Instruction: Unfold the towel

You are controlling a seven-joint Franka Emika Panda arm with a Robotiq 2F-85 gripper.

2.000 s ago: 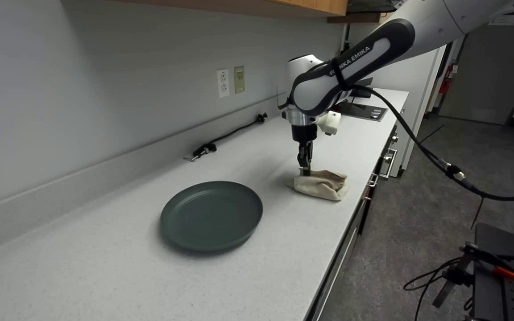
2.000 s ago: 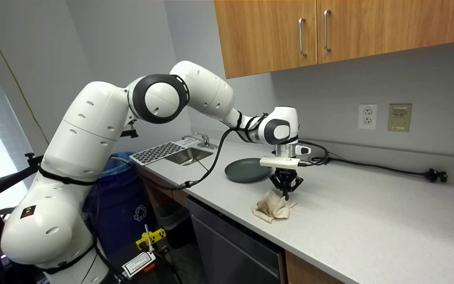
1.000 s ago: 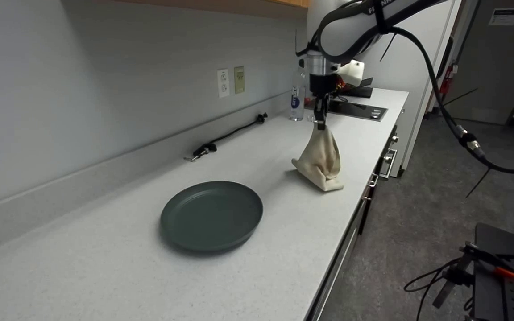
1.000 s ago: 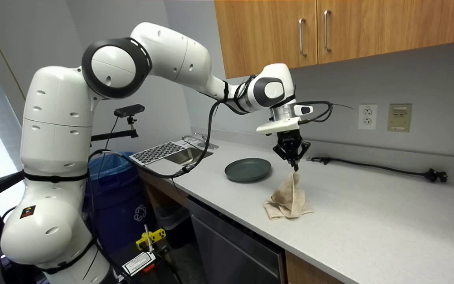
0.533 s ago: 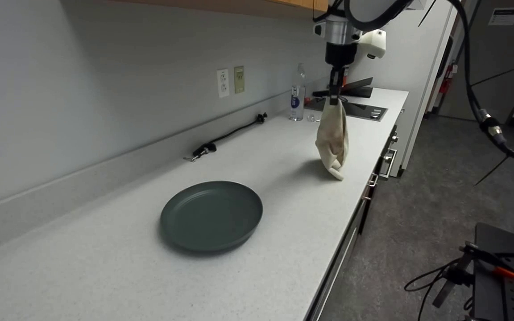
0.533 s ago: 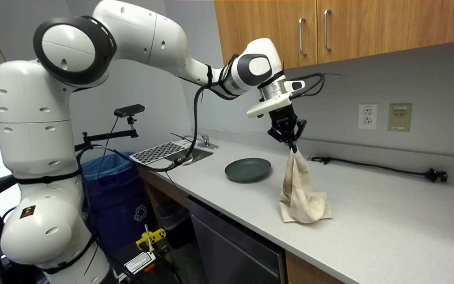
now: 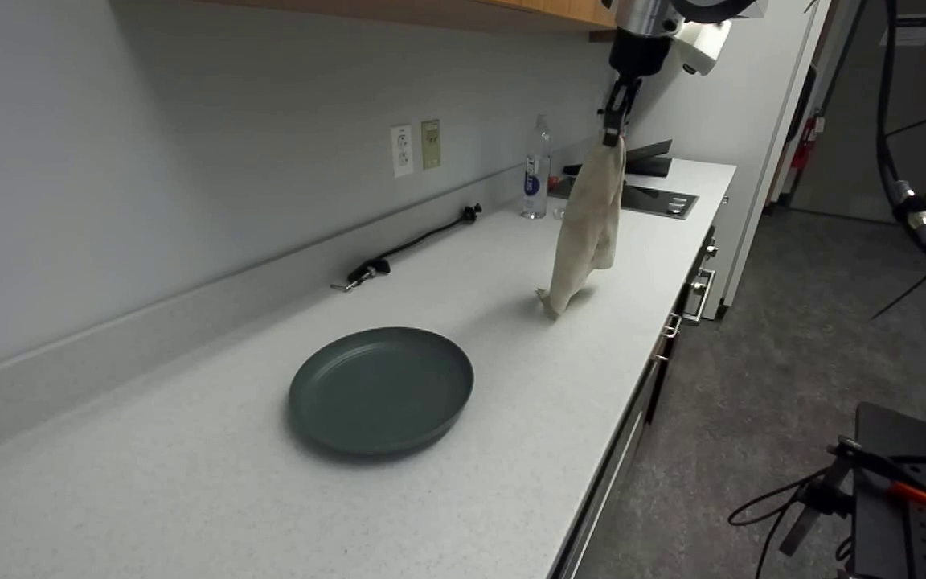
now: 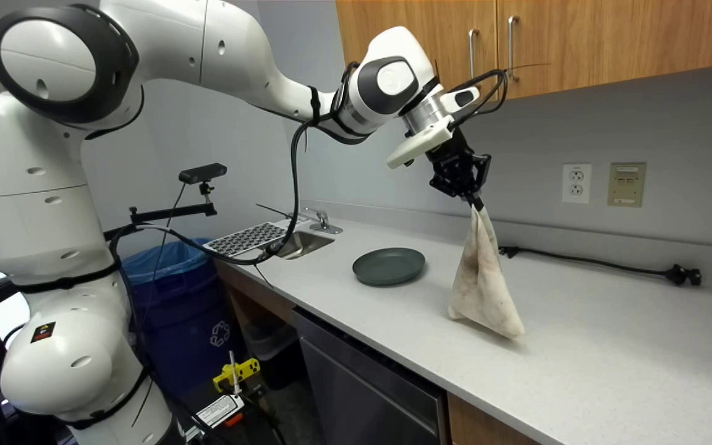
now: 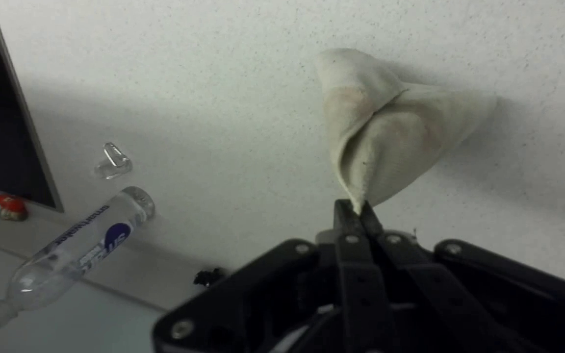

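Observation:
My gripper [image 9: 359, 212] is shut on one end of the beige towel [image 9: 405, 142]. It holds the towel high above the counter, and the cloth hangs down from the fingertips in both exterior views [image 7: 587, 217] [image 8: 484, 281]. The towel is longer and partly spread, with folds running down it and faint stains. Its lowest corner is at or just above the counter top; I cannot tell if it touches. The gripper is tilted in an exterior view [image 8: 475, 203]. The pinched bit of cloth is mostly hidden between the fingers [image 9: 345, 218].
A dark green plate [image 7: 383, 390] lies on the counter [image 7: 190, 482]. A water bottle [image 7: 536, 173], a small clear piece [image 9: 115, 159] and a black cooktop [image 7: 660, 199] are further along. A black cable [image 8: 591, 262] lies by the wall. Wooden cabinets [image 8: 547, 49] hang above.
The towel lay crumpled on the counter; the gripper has pulled its held end up, and it now hangs stretched. The gripper rose, tilted, and the towel's lower end swung.

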